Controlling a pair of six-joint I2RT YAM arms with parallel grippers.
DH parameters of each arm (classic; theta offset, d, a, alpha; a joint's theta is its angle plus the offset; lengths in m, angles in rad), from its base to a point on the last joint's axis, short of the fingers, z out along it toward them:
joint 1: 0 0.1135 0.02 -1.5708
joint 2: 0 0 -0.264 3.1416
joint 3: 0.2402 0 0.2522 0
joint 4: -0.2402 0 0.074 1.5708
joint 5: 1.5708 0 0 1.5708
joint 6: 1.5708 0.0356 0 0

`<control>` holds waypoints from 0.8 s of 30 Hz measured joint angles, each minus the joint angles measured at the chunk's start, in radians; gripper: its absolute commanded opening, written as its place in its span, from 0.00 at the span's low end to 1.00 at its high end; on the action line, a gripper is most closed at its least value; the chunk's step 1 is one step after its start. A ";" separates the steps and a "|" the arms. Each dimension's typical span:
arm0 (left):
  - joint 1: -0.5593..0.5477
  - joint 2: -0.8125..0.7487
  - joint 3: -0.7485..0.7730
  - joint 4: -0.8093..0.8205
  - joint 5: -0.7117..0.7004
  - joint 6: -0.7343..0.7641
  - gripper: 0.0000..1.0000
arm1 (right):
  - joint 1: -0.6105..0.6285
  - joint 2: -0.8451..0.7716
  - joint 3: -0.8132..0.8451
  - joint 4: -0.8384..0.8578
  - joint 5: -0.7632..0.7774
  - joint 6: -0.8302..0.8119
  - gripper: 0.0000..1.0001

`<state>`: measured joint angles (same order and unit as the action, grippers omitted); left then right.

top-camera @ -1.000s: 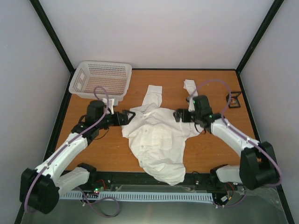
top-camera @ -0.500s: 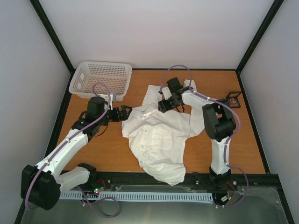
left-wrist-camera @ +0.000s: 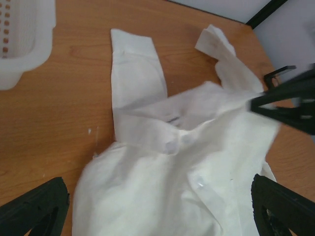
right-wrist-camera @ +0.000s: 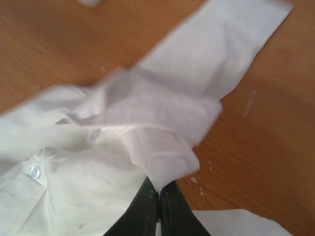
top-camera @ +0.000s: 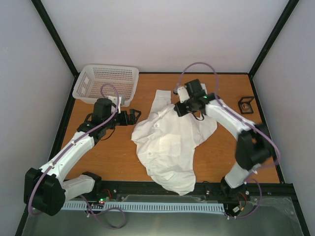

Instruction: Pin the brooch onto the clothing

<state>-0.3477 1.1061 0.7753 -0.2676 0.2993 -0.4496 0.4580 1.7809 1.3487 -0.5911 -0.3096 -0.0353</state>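
Observation:
The clothing, a white button-up shirt [top-camera: 167, 142], lies crumpled mid-table, collar toward the back. My right gripper [top-camera: 179, 109] is at its collar edge, shut on a fold of the white fabric [right-wrist-camera: 170, 162]; in the right wrist view the black fingers [right-wrist-camera: 147, 209] pinch together under that fold. My left gripper [top-camera: 133, 118] stands open just left of the shirt's shoulder; its fingertips [left-wrist-camera: 37, 206] frame the collar and buttons [left-wrist-camera: 170, 145], holding nothing. The brooch [top-camera: 244, 104] is not in clear view; only table top shows inside a small black frame at the right.
A white perforated basket [top-camera: 106, 83] stands at the back left, its corner showing in the left wrist view [left-wrist-camera: 19, 49]. The small black open-frame cube [top-camera: 246, 100] sits near the table's right edge. One sleeve [top-camera: 161, 100] stretches toward the back. Black enclosure posts rise at the back corners.
My right arm swung from the shirt's right side to the collar and its jaws closed on a fold, tugging the cloth. My left gripper moved slightly toward the back, still open.

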 measured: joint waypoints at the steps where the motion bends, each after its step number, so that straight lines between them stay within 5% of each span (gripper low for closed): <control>1: 0.000 0.000 0.008 0.003 0.007 0.006 1.00 | 0.000 -0.091 -0.031 0.009 0.011 0.004 0.03; 8: 0.001 0.007 0.047 0.073 0.139 0.026 1.00 | 0.001 -0.640 -0.292 0.148 0.221 0.142 0.04; 12: 0.001 0.060 0.079 0.131 0.237 0.027 1.00 | -0.002 -0.872 -0.618 0.176 0.360 0.417 0.03; 17: -0.008 0.224 0.177 0.146 0.368 0.039 1.00 | -0.005 -1.082 -1.032 0.216 0.266 0.768 0.03; 24: -0.087 0.572 0.474 0.077 0.387 0.150 1.00 | -0.005 -1.206 -1.012 0.108 0.345 0.858 0.03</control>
<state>-0.4343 1.6779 1.2495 -0.1909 0.6865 -0.3000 0.4534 0.5751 0.3363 -0.4835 0.0353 0.8223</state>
